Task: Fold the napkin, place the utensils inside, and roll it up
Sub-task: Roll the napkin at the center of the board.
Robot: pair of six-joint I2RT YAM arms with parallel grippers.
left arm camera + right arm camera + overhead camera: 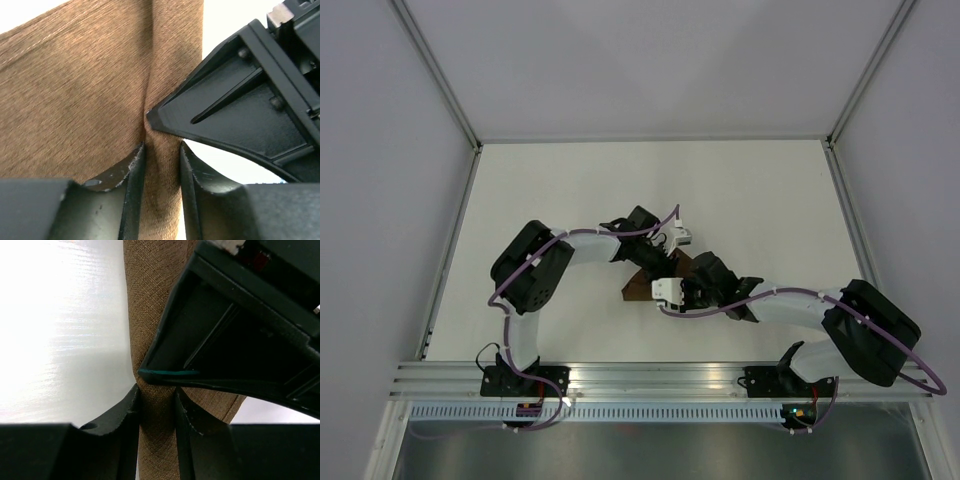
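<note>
Closest to the lens, your left gripper [162, 150] has its jaws pressed on either side of a raised ridge of the napkin [75, 90]: clamped on cloth, no daylight in the gap. Swing to the other wrist and it's the same story. Your right gripper [156, 390] is pinching a narrow rolled band of that brown fabric, with a finger [235, 340] of the opposite arm nosing in from above.

From overhead, the napkin [638, 286] sits bunched in the middle of the table [570, 190], just beyond the two bases. Both wrists crowd over it and hide most of it. No utensils show anywhere. A thin teal sliver [167, 373] runs along that opposing fingertip, and it's just the finger's own edge.

Handling, as I read it: light, limp, matte weave, so it grips well but holds no shape. Let go and the roll likely slackens. Take it across the whole roll, not by a single layer, and set your two pinches further apart so finger doesn't fight finger.
</note>
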